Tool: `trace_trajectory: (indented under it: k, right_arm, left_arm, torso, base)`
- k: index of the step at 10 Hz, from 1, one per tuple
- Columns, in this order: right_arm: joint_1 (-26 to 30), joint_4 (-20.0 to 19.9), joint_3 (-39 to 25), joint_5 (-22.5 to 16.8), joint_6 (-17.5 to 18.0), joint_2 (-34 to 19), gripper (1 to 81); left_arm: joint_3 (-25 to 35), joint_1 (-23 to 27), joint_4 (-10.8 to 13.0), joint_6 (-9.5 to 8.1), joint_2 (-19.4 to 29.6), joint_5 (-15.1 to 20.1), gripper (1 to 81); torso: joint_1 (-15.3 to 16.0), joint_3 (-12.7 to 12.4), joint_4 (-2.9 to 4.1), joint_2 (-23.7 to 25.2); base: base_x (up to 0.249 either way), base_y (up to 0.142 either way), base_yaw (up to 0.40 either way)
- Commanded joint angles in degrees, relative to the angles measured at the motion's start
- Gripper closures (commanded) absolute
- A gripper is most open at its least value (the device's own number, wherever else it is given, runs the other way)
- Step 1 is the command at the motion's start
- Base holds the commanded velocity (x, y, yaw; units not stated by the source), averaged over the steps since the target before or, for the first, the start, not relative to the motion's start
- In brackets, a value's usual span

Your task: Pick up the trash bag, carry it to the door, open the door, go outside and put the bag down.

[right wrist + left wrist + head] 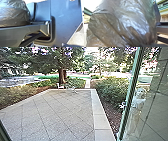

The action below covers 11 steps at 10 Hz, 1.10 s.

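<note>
Well, bag close by L wrist, prob. carried; can't tell state of L end effector or R end effector. Door looks open, paving ahead. Pickup prob. done; set-down outside to go.

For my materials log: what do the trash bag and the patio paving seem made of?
The trash bag looks like thin, glossy plastic film: it creases and throws bright glints. The patio paving looks like matt stone or concrete: grey, with straight joints and no shine; either fits.
</note>
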<state>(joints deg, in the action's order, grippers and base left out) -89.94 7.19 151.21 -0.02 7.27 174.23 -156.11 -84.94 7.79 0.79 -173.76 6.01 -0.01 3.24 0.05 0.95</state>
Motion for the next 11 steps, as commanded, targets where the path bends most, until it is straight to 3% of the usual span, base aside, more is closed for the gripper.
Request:
trace_trajectory:
  k: [1, 11]
  right_arm:
    - [2.17, 0.63, -0.58, -3.58, -0.41, 0.44, 1.0]
    - [2.17, 0.63, -0.49, -3.58, -0.41, 0.44, 1.0]
  left_arm:
    - [0.10, 3.25, 0.47, 0.17, 0.08, 3.04, 81.1]
    - [0.10, 3.25, 0.47, 0.17, 0.08, 3.04, 81.1]
  torso:
    - [0.01, 0.00, 0.00, 0.00]
    - [0.10, 0.02, 0.00, -0.04]
  base:
    - [0.090, 0.000, 0.000]
    - [0.108, 0.000, 0.000]
